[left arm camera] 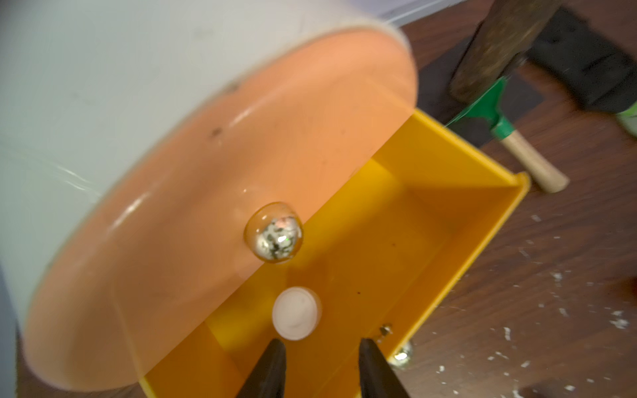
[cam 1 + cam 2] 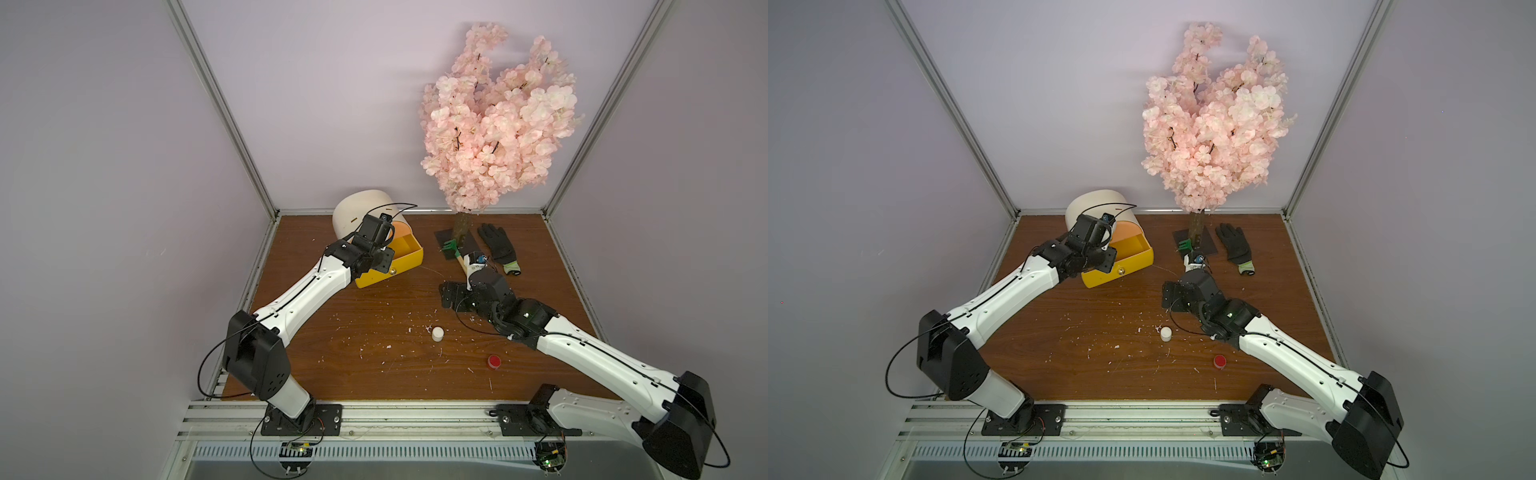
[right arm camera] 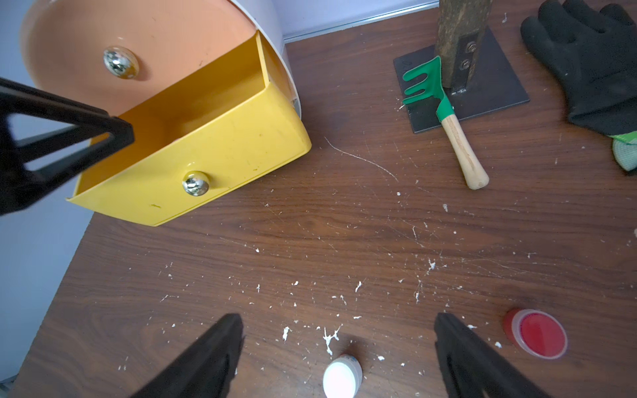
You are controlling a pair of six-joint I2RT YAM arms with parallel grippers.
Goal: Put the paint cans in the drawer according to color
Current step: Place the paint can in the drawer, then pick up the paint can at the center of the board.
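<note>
A brown wood-grain bench (image 2: 353, 353) is sitting inside a lilac-walled cell, with two white-and-black robot arms reaching in from its near edge.

At the back left a rounded cream cabinet (image 2: 359, 208) is standing. Its peach drawer front (image 1: 241, 155) is sitting shut, and the yellow drawer (image 3: 224, 148) below it is standing pulled well out. A cream-white paint can (image 1: 296, 313) is resting on the floor of the yellow drawer, lid facing up.

The left arm (image 2: 299, 293) is reaching over that drawer. The left jaws are standing slightly apart and pinching nothing, with the can just ahead of their tips.

The right arm (image 2: 602, 357) is hanging over the middle of the bench, and the right jaws are standing spread wide and empty. A second cream-white paint can (image 2: 437, 333) is standing on the bench; the right wrist view is showing it in the gap between the spread jaws, touching neither. A red paint can (image 2: 493, 361) is standing apart from it, further right and nearer the front edge.

At the back right a pink blossom tree (image 2: 498, 120) is rising from a dark base plate (image 3: 496, 86). A green hand rake (image 3: 425, 81) with a wooden handle is lying across that plate, and a black glove (image 3: 586, 58) is lying beside it. White flecks are lying scattered over the bench
</note>
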